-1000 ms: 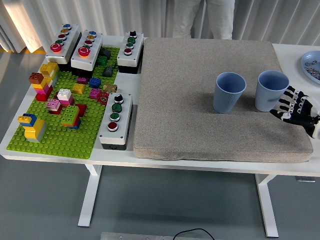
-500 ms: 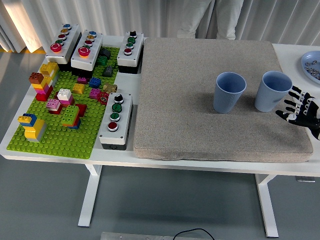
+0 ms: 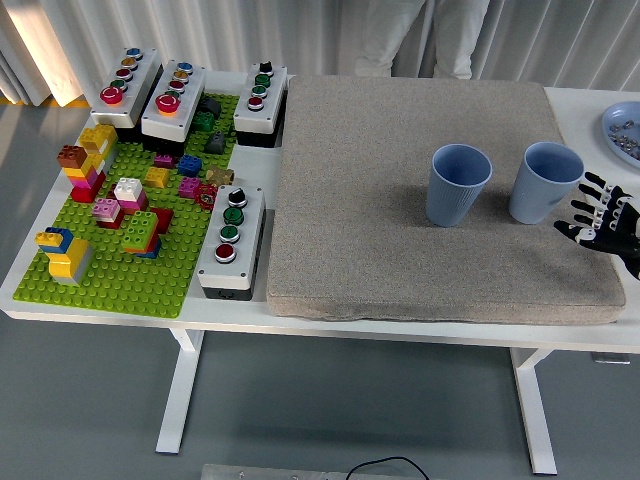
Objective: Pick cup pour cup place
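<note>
Presently, step: reach before pick.
Right hand (image 3: 603,217): fingers spread, empty, just beside right cup (image 3: 545,182).
Cups: upright on grey mat (image 3: 400,250), left cup (image 3: 459,185) near.
Next: close around right cup.

White tabletop (image 3: 420,330), loaded from end to end.

A big grey mat (image 3: 400,180) covers the middle and right, two blue cups on top of it. Over on the left lies a green building-brick baseplate (image 3: 120,280), studded with coloured blocks. Three button boxes line the far left edge (image 3: 127,86) (image 3: 174,100) (image 3: 261,98), and a fourth button box (image 3: 231,240) sits between baseplate and mat, touching the mat's edge. At the far right corner, a blue plate (image 3: 618,128), cut off by the picture's edge.
</note>
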